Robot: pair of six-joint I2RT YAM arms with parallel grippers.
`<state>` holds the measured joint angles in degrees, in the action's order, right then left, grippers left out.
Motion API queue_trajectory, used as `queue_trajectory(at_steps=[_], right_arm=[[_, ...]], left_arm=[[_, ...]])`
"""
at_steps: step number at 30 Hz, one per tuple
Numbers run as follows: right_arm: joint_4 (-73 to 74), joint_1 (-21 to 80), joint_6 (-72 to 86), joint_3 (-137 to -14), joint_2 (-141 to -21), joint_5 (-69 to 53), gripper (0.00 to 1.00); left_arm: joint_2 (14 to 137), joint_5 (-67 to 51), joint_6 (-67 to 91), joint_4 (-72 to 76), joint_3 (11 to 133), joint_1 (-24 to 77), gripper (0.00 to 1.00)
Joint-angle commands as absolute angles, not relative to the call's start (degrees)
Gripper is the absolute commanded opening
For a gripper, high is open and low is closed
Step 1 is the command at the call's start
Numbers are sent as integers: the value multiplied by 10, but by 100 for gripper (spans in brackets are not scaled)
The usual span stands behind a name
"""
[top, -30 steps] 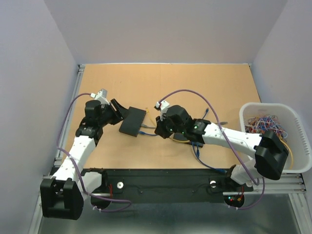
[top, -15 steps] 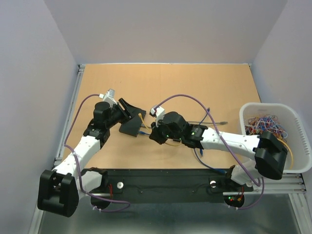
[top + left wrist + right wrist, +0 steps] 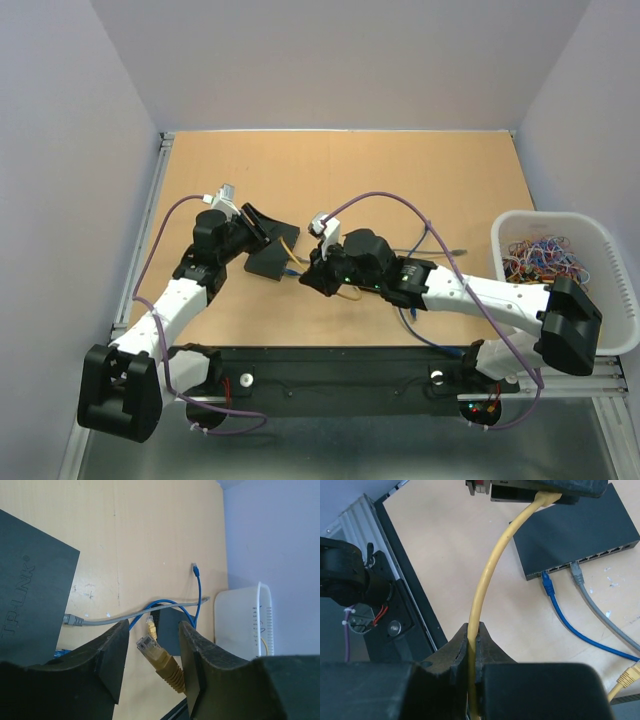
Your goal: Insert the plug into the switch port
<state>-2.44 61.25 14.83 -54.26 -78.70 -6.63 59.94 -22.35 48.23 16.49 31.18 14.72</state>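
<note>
Compared with a second ago, the left hand (image 3: 152, 630) is sitting further in from the left edge of the worktop (image 3: 400, 180), over the switch (image 3: 30, 590), and the right hand (image 3: 472, 632) is lying closer to it. The plug (image 3: 150, 648) is hanging in the air near the switch's port face, between the left hand's fingers. These are standing apart with a gap showing on one side, so they are not yet clamping it. The right hand is pinching together on the yellow cable (image 3: 485, 580) a short way behind. A blue cable (image 3: 570, 615) and a grey cable (image 3: 115, 617) are already occupying ports. If the right hand is letting go before the left is gripping squarely, the stiff cable is probably going to twist the plug askew. A tilted plug risks jamming on a port rim or pushing the switch across the worktop.
</note>
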Motion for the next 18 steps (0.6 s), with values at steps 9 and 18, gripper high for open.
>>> queue_trajectory(at_steps=[9,18], right_arm=[[-102,620,167,-513,-791,-91,0],[-116,620,207,-504,-794,-72,54]], left_arm=[[573,-232,482,194,306,151,12],[543,-205,437,118,326,153,0]])
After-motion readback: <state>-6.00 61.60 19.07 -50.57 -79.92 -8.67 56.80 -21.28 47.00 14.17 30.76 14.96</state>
